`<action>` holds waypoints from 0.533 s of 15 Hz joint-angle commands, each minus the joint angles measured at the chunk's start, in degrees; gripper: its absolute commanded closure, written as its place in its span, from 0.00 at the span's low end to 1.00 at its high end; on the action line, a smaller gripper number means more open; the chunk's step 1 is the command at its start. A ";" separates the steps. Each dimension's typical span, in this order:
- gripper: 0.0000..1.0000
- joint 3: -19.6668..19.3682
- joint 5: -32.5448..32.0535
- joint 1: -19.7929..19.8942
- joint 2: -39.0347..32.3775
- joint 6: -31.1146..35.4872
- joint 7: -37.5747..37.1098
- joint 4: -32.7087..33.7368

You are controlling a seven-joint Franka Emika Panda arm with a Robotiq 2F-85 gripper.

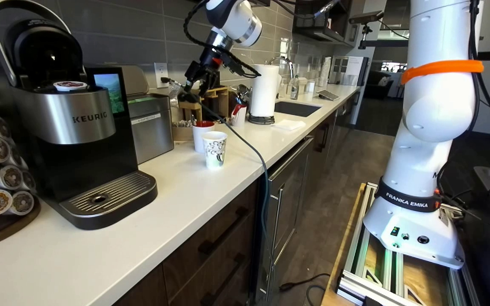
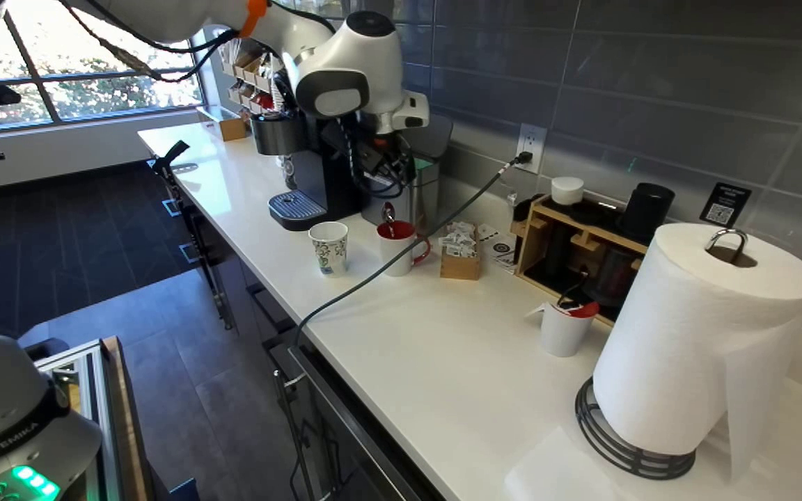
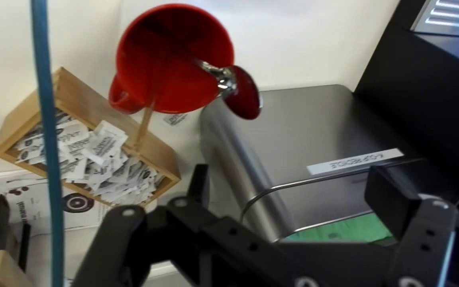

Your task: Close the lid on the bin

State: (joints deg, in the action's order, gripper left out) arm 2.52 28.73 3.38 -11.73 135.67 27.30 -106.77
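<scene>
Grey tiled wall point(image 1: 113, 38) behind the claw point(image 1: 194, 87) in an exterior view; beneath the claw, one long white counter point(image 1: 185, 191) above dark wooden drawers point(image 1: 189, 259) and brown floor point(image 1: 334, 170). Past the claw, one sink point(image 1: 298, 109) and one paper towel roll point(image 1: 264, 91). Nearer the camera than the claw, one coffee machine point(image 1: 79, 127) with one pod point(image 1: 70, 86) on top; between machine and claw, one bin point(image 1: 155, 136) on the counter, single lid point(image 1: 131, 80) raised.

In an exterior view, windows point(image 2: 95, 87) and dark flooring point(image 2: 74, 229) well beyond the claw. Bin behind the claw, partly hidden. On the camera side of the claw: one patterned paper cup point(image 2: 328, 250), two white cups lined in red point(image 2: 394, 245), one wooden box of packets point(image 2: 460, 270), one wooden shelf point(image 2: 585, 241), and one cable point(image 2: 366, 281) running from a wall outlet point(image 2: 532, 139) down across the counter.

In the wrist view, two black fingers point(image 3: 198, 185) of the claw spread well apart, bin showing between and beyond them, one white label point(image 3: 355, 161) near its rim and something green point(image 3: 341, 229) at the opening. Farther out from the claw, one red-lined cup with one spoon point(image 3: 241, 93) and one thin wooden stick point(image 3: 144, 129); beside the cup, the box, packets too many to count.
</scene>
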 commanded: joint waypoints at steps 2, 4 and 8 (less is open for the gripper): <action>0.00 -0.26 1.52 3.68 -6.80 -9.36 -3.76 10.53; 0.00 -0.15 0.39 3.90 -4.73 -7.11 -2.54 7.72; 0.00 2.63 8.95 6.26 -5.64 -4.01 5.87 7.73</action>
State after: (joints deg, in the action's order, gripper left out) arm 2.49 30.76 7.17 -17.80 128.90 26.04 -97.58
